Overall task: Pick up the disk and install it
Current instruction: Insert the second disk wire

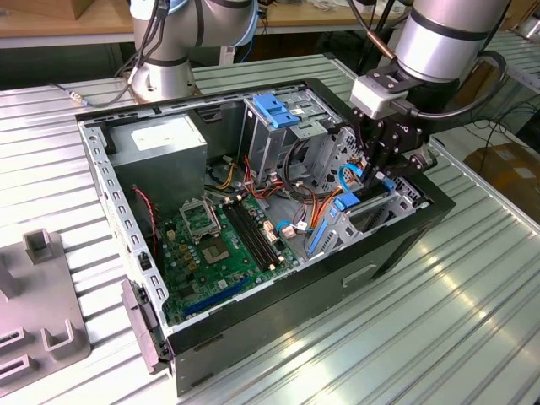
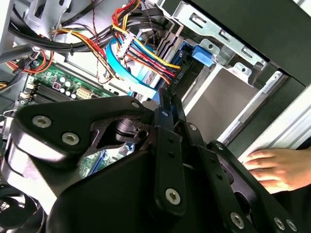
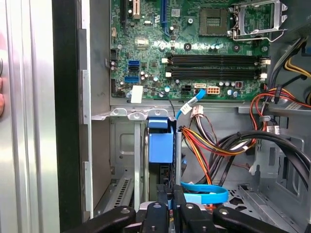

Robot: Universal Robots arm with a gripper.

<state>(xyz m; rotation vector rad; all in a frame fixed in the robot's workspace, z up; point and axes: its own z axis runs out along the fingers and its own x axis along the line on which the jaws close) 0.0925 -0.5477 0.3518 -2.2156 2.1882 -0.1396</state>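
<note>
The disk (image 3: pixel 160 145) stands on edge in the drive bay at the front corner of the open computer case (image 1: pixel 396 245), and its blue carrier rail faces up. The carrier's blue tab (image 2: pixel 201 53) shows past my fingers in the second wrist view, and as a blue patch (image 1: pixel 346 202) in the exterior view. My gripper (image 1: pixel 377 175) hangs straight over that bay, on the exterior view's right. Its fingers are nearly shut, with the fingertips (image 3: pixel 164 194) right at the disk's upper edge. I cannot tell whether they touch it.
Bundled coloured wires (image 3: pixel 209 145) and a blue flat cable (image 3: pixel 204 194) lie beside the bay. The green motherboard (image 1: pixel 219 245), grey power-supply box (image 1: pixel 160 148) and blue-topped tall cage (image 1: pixel 274 108) fill the case. A person's hand (image 2: pixel 272 167) rests outside the case wall. A grey fixture (image 1: pixel 34 295) sits at the exterior view's left.
</note>
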